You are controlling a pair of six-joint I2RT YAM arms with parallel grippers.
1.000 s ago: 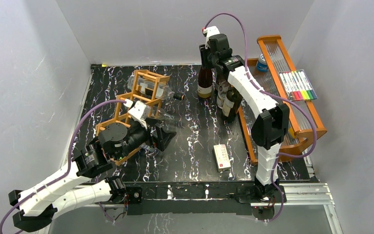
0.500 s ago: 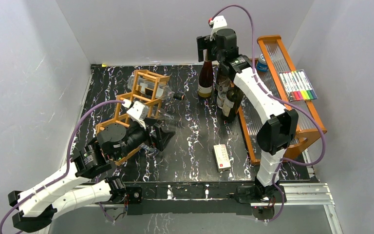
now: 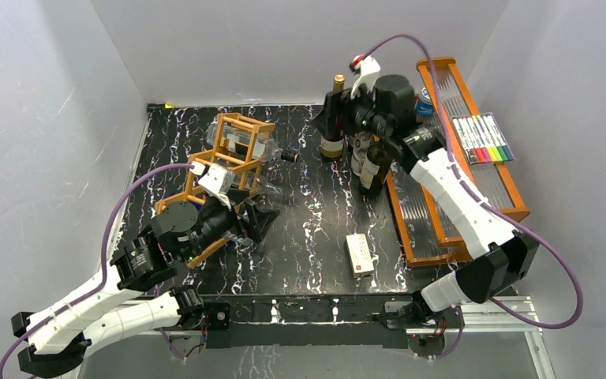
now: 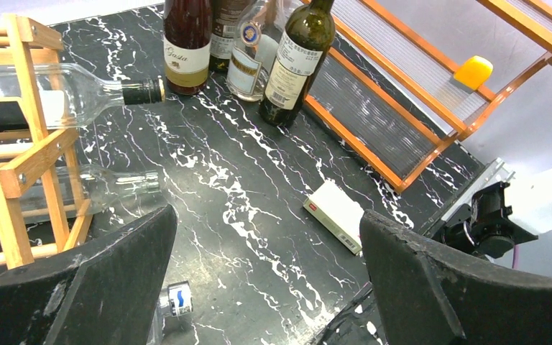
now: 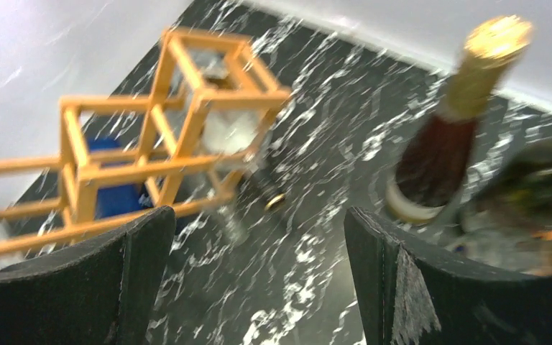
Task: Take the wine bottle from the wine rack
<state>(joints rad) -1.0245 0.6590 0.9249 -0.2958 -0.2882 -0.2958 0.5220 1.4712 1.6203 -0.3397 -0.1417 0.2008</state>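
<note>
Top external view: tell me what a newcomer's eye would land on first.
The orange-brown wine rack stands out against the black marbled table, left of centre, with a clear bottle lying in it, neck pointing right. At the back right stands a cluster of upright wine bottles, and beside them an orange tiered tray carries a row of coloured markers.

Matt orange-brown wooden rack point(image 4: 34, 153); glossy glass bottles point(image 4: 315, 29) with paper labels point(image 4: 286, 72); smooth black tabletop point(image 4: 244, 208) veined white like marble; tray point(image 4: 374, 108) of smooth orange wood with ribbed clear panels.
</note>
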